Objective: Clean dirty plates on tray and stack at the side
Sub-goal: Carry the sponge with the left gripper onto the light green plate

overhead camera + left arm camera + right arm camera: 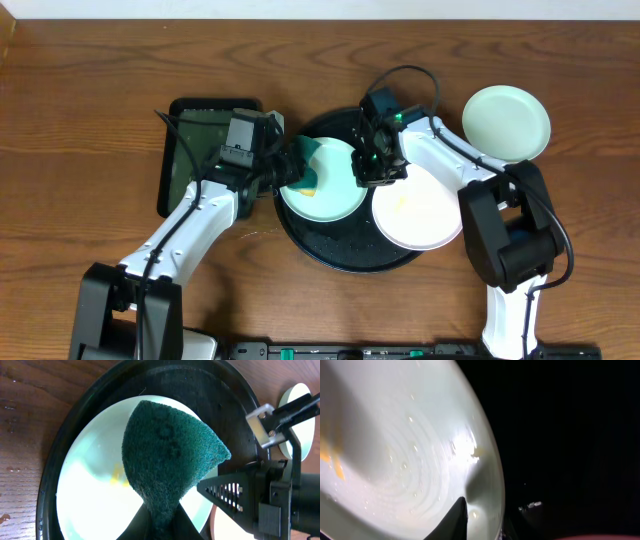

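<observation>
On round tray (345, 255), near-right part: white plate (420, 212). Beside it, tray's left: mint plate (328, 198). Over it left gripper (288, 170) clamps green scouring pad (165, 450); right gripper (375, 172) pinches its rim. Toward tabletop's far right corner: second mint plate (506, 122).

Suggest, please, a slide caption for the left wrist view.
Left gripper holds a green scouring pad over a yellow-stained mint-blue plate on the black tray, the right gripper at its rim.

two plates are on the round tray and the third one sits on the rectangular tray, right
No. The mint plate and white plate are on the round tray, but the third plate sits on the wooden table, not the rectangular tray; overhead view shows it.
</observation>
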